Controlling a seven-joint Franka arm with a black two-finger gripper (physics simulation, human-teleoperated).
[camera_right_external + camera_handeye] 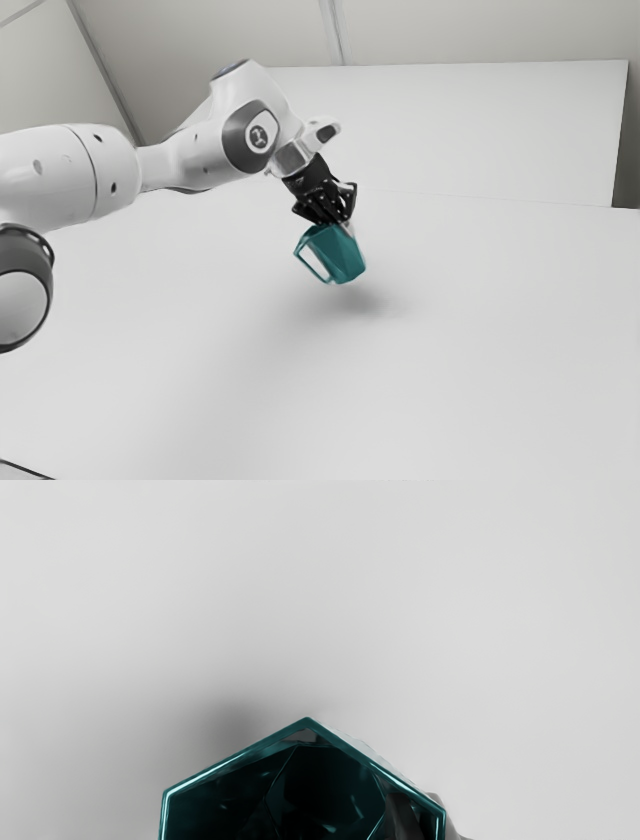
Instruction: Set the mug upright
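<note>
1. A glossy teal, faceted mug (340, 258) hangs tilted beneath the gripper (339, 223), its angular rim facing the hand.
2. The fingers pinch its wall, one inside, one outside.
3. White tabletop (480, 350) spreads widely below them.

Place: a laboratory-like room, its exact kind uncertain. Evidence, listed: one white, jointed robot arm with dark grey joint covers (65, 180), which reaches over a broad, smooth, white tabletop (480, 370); one flat, white, straight-edged panel (480, 120), which stands beyond it; pale grey walls (200, 30), which carry narrow, straight strips (333, 35).
</note>
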